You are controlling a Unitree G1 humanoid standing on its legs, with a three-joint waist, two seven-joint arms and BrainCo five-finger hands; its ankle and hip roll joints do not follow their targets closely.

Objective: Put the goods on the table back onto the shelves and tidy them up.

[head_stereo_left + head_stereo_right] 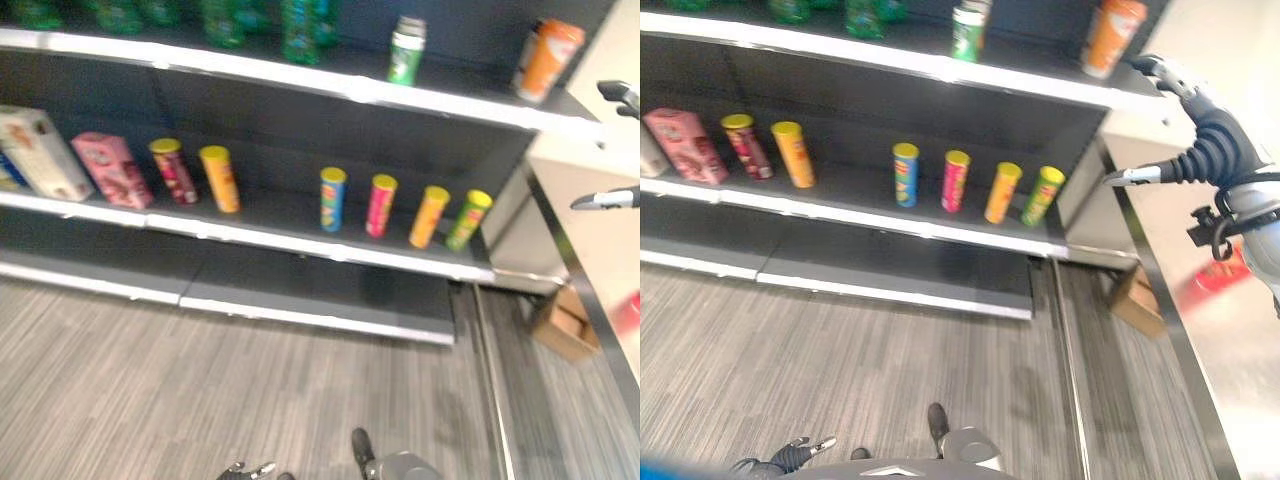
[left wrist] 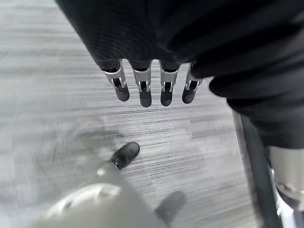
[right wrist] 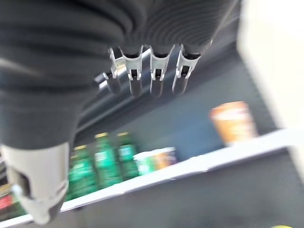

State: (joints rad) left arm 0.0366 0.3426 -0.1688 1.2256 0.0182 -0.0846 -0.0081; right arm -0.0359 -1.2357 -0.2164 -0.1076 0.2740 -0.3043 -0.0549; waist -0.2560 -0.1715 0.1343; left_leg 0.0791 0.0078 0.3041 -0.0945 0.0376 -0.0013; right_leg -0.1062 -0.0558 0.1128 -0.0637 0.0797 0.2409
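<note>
My right hand is raised at the right, beside the end of the top shelf, over the pale table. Its fingers are straight and hold nothing. A blurred red item lies on the table below that hand. An orange container and a green can stand on the top shelf. Several tall cans, among them a blue one and a pink one, stand in a row on the middle shelf. My left hand hangs low over the floor with its fingers straight.
Green bottles line the top shelf at the left. A pink box and a white box stand at the left of the middle shelf. A cardboard box sits on the grey floor under the table.
</note>
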